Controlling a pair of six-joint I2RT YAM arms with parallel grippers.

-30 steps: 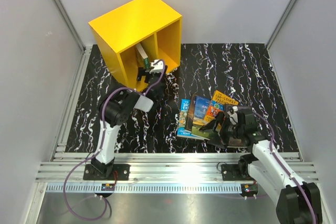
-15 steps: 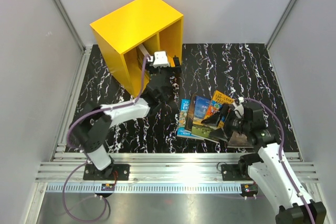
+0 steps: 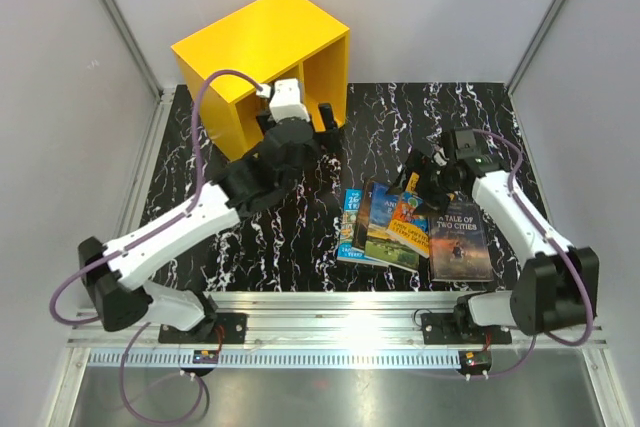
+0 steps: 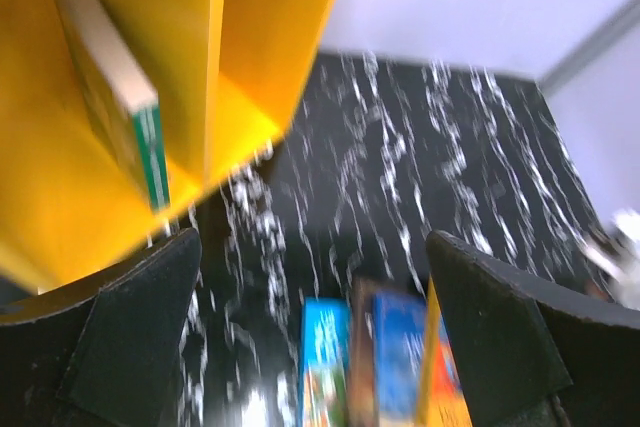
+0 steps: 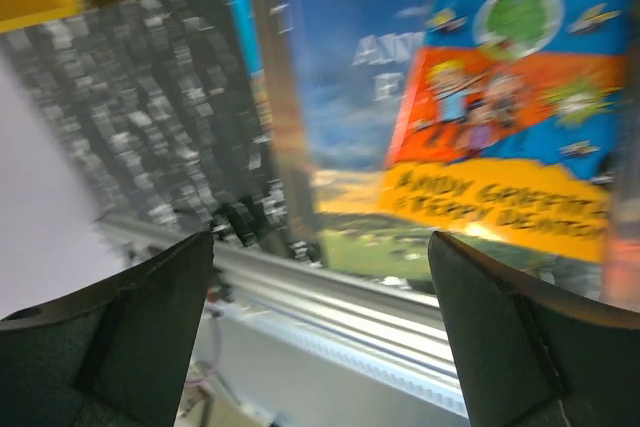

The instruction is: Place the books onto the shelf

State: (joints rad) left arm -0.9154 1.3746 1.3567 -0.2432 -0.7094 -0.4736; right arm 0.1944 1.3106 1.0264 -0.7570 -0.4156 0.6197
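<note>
Care is needed: my right claw (image 3: 422, 165), wide and empty, should pinch only the edge of the orange-yellow illustrated paperback (image 3: 410, 222); my left claw (image 4: 312, 242), also wide, holds nothing.

A black bench top veined with white marbling (image 3: 480, 137) filled the middle of the frame. Ribbed silver aluminium rails (image 3: 340, 309) crossed the bottom, and pale grey wall panels (image 3: 50, 97) enclosed the sides.
</note>
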